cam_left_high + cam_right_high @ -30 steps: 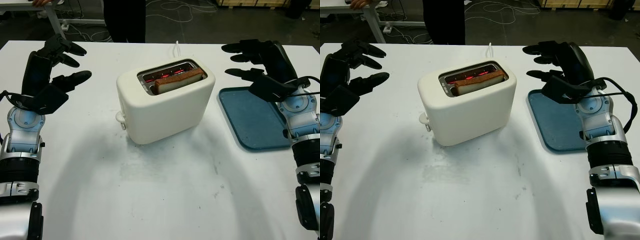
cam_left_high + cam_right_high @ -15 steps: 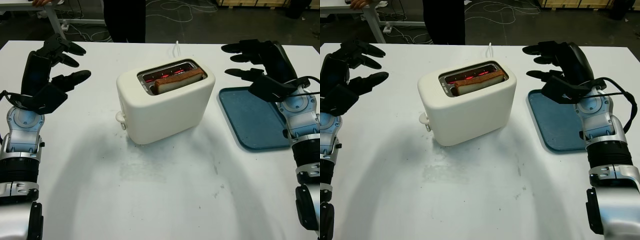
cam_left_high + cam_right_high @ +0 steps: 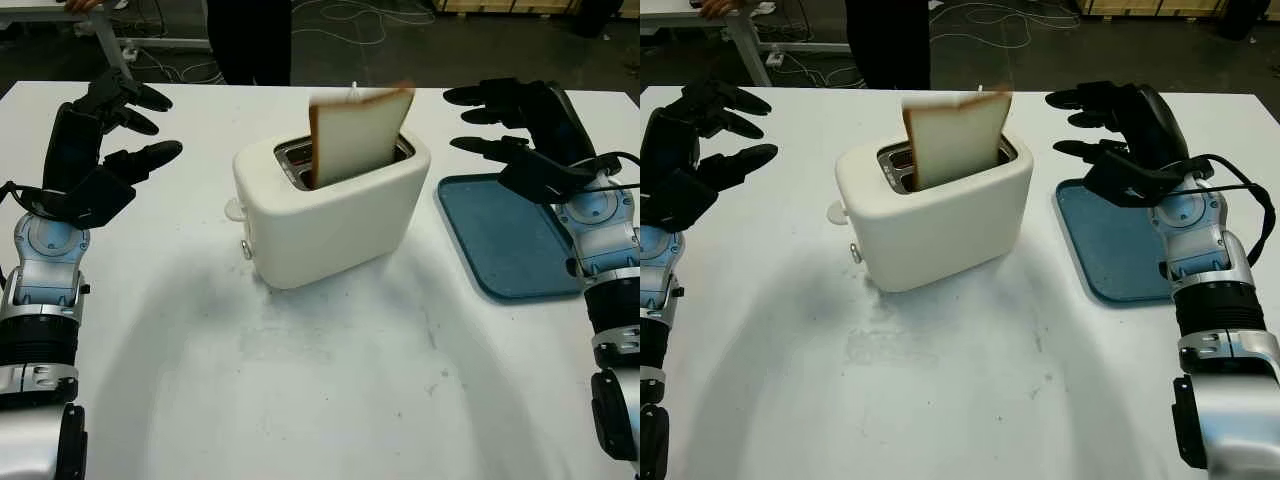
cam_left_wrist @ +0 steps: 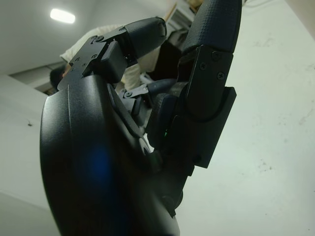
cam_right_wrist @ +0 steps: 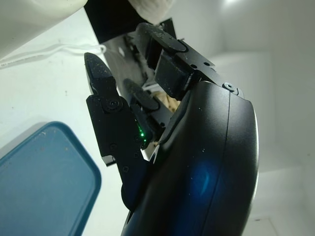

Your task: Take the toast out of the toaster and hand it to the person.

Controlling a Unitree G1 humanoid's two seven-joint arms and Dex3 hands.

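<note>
Standing tall in the toaster [image 3: 330, 215], toast [image 3: 358, 135]; tray [image 3: 515, 240] beside.

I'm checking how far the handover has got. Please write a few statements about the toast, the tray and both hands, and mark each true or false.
1. The toast stands high out of the toaster. True.
2. The right hand grips the toast. False: it is open, above the far end of the blue tray.
3. The left hand is open, left of the toaster. True.
4. A slice lies on the tray. False: nothing lies on it.
</note>
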